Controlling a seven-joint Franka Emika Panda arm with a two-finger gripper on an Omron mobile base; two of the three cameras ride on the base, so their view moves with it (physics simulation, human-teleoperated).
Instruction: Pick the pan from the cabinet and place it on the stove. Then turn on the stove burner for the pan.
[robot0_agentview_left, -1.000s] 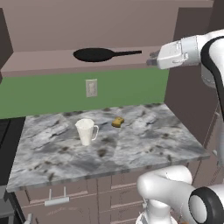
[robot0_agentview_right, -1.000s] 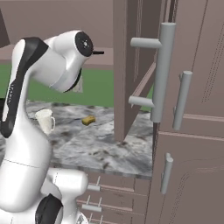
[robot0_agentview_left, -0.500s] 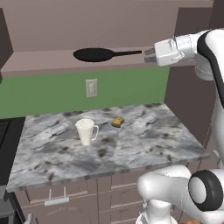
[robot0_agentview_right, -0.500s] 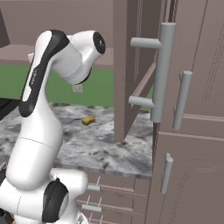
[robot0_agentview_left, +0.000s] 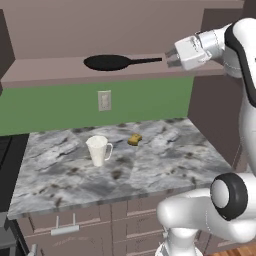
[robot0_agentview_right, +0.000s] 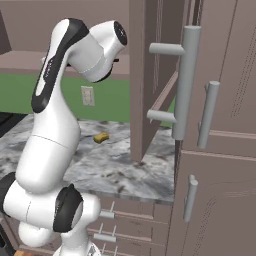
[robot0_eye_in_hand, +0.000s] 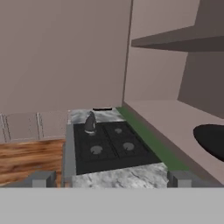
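The gripper (robot0_agentview_left: 169, 60) stands with its fingers wide apart and nothing between them, level with the cabinet (robot0_agentview_left: 60, 70) shelf and just beside the tip of the pan's handle. The pan (robot0_agentview_left: 106, 62) lies flat on that shelf, handle pointing toward the gripper, its round body farther along to the left. In the hand view the pan's dark rim (robot0_eye_in_hand: 211, 141) shows at the right edge, and the stove (robot0_eye_in_hand: 109, 148) lies farther off and below, with a small kettle (robot0_eye_in_hand: 90, 123) on a back burner.

The step in hand looks like the reach for the pan: nothing is grasped yet and the stove stage has not begun. The next move likely calls for bringing the open fingers around the thin handle and closing on it, keeping the pan level while drawing it off the shelf. On the tabletop (robot0_agentview_left: 160, 165) below stand a mug (robot0_agentview_left: 98, 150) and a small yellow object (robot0_agentview_left: 134, 139), well apart from the gripper.
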